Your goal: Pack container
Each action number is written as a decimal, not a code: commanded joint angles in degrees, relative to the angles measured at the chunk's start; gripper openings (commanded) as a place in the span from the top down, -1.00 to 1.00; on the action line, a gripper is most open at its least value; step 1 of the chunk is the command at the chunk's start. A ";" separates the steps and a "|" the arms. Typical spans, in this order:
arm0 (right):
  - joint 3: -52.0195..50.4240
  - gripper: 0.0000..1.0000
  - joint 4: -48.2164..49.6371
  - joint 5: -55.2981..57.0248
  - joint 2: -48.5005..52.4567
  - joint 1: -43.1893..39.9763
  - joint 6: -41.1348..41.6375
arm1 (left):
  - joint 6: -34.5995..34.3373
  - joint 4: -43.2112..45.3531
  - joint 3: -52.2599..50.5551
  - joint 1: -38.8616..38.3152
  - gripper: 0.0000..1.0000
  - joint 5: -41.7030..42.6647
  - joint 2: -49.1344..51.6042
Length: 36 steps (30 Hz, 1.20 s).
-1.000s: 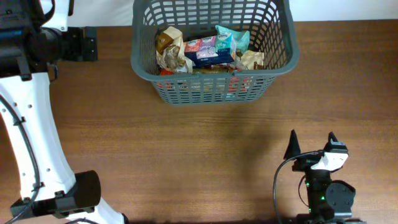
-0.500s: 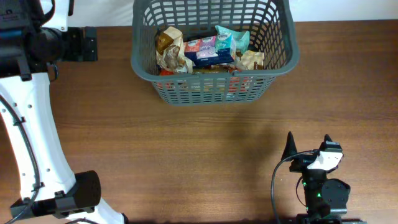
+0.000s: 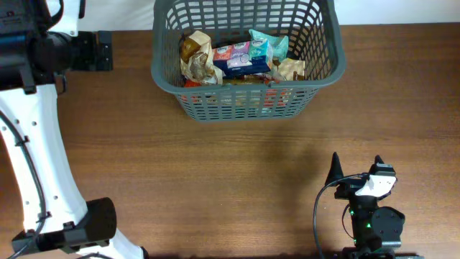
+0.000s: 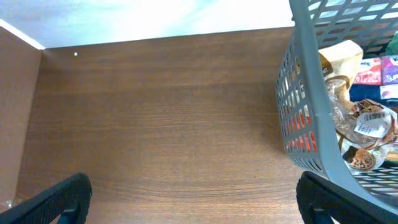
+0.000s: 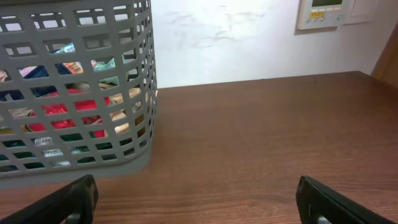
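The dark grey slotted basket (image 3: 244,101) stands at the table's far middle and holds several snack packets (image 3: 241,57). It also shows in the left wrist view (image 4: 311,124) and the right wrist view (image 5: 81,149). My right gripper (image 3: 357,167) is open and empty near the front edge, right of centre, well apart from the basket; its fingers frame bare wood in the right wrist view (image 5: 196,199). My left gripper (image 4: 193,199) is open and empty, just left of the basket; in the overhead view only its arm (image 3: 43,50) shows.
The brown wooden table (image 3: 144,165) spreads around the basket. A white wall with a control panel (image 5: 323,12) rises behind the table. The left arm's white links (image 3: 43,180) run along the left edge.
In the overhead view the right gripper has shifted slightly to the left, then stopped. The basket and left arm have not moved.
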 commanded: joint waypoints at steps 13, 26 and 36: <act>-0.70 -0.98 0.35 0.85 -0.61 0.44 0.22 | -10.69 70.84 -88.96 -5.29 -0.99 0.04 -59.30; -0.70 -0.98 0.35 0.85 -0.61 0.44 0.22 | -13.00 77.35 -126.55 -7.72 -0.98 0.07 -94.38; -0.70 -0.98 0.35 0.85 -0.61 0.44 0.22 | -13.00 79.45 -136.41 -9.57 -0.99 0.72 -98.95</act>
